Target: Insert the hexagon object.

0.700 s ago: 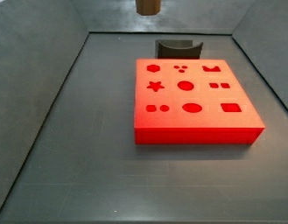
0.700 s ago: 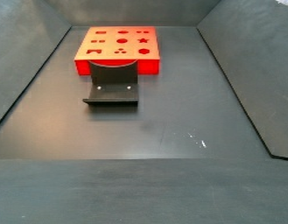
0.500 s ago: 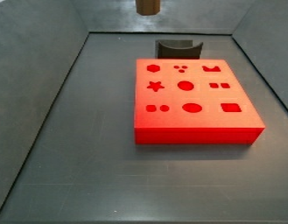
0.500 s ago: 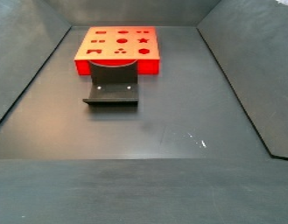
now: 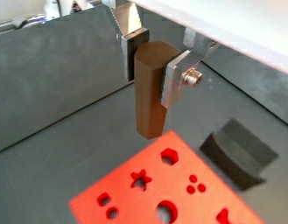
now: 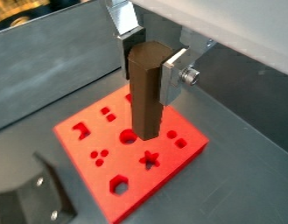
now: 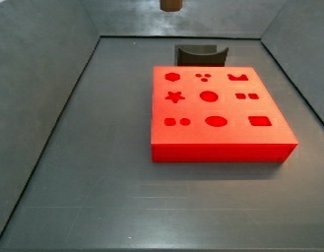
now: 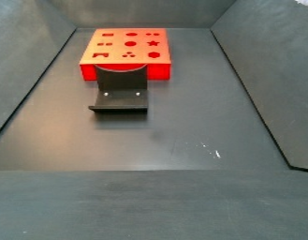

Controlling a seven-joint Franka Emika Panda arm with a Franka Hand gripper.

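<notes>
Tool point(image 6: 149, 63) fingers clamp the slim brown-tan hexagon rod point(image 6: 146, 96) upright, long axis vertical, high above the flat red block with shaped holes point(image 6: 129, 157) (the dark grey arch block point(image 7: 197, 52) sits beyond, toward the tabletop's far edge).

The gripper point(image 6: 151, 66) hangs high over the floor with the hexagon object point(image 6: 146, 96) clamped upright between its fingers point(image 5: 177, 77), the rod's lower end reaching down below them. Beneath the gripper lies the block with shaped holes point(image 6: 134, 152), well apart from the rod's tip. The fixture point(image 8: 120, 94) stands on the floor just beside one edge of that block, off to one side of the gripper.
</notes>
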